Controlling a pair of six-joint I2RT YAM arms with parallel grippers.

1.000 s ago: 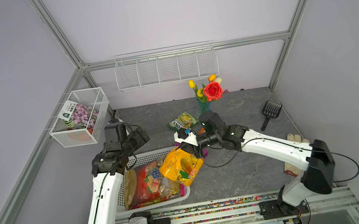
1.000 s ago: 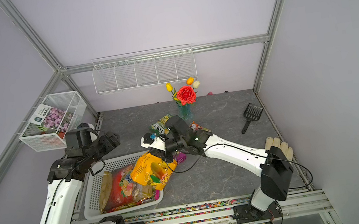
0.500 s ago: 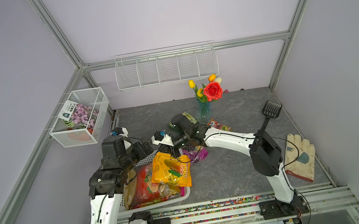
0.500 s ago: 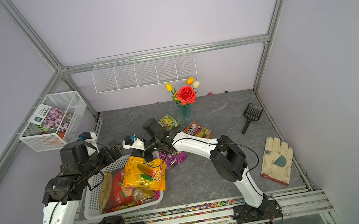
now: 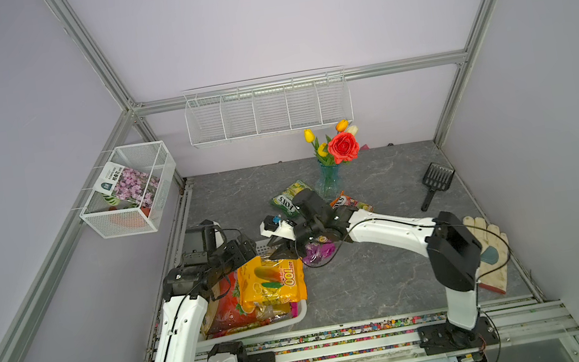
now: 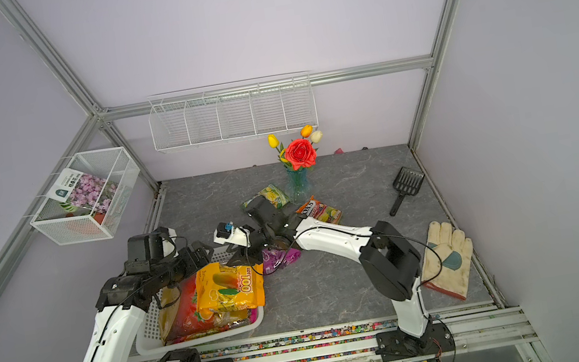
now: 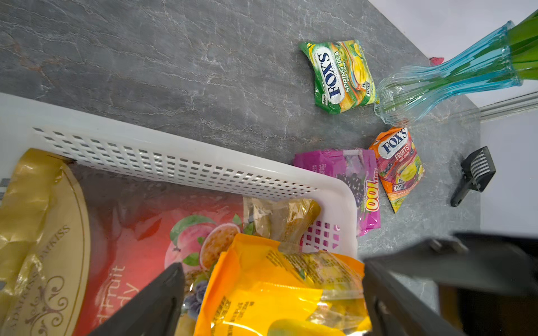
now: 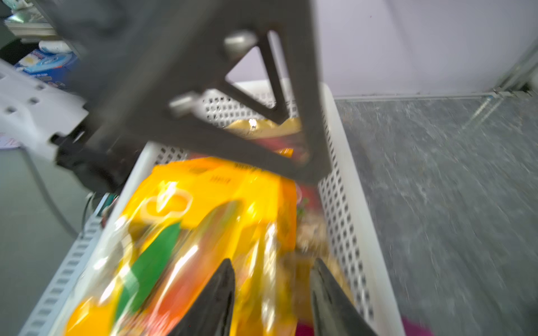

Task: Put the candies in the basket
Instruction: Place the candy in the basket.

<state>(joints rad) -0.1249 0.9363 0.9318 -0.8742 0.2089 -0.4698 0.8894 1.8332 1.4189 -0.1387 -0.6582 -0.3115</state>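
In both top views we see the basket (image 5: 300, 314) at the near left of the table (image 5: 391, 275), with the mango bag (image 5: 271, 284) lying on top of the gold bag (image 5: 211, 314) and the pink bag (image 5: 291, 308), one edge hanging over the rim. From above, the right gripper (image 5: 283, 251) sits just over the far edge of the mango bag, and we cannot tell there whether it touches. The right wrist view, though blurred, settles more: its two fingers (image 8: 217, 299) stand apart with the mango bag (image 8: 186, 238) below them, nothing pinched between.

The left gripper (image 5: 240, 253) hangs over the far left part of the basket. The top views hide its jaws behind the arm; the left wrist view shows its fingers (image 7: 151, 302) spread wide, on either side of the mango bag's (image 7: 279, 293) end without closing on it.

The left wrist view also reads what the top views leave small: the green bag (image 7: 340, 75) just beside the vase (image 7: 442, 84), the orange FOX'S bag (image 7: 398, 165) overlapping the grape bag (image 7: 349, 180), which lies against the basket's outer corner. In a top view the grape bag (image 6: 280, 259) is mostly hidden under the right arm.

Only the top views show the glove (image 5: 490, 257), the wire rack (image 5: 265, 107) and the wire cube (image 5: 130, 190) with its flower packet (image 5: 124, 181).
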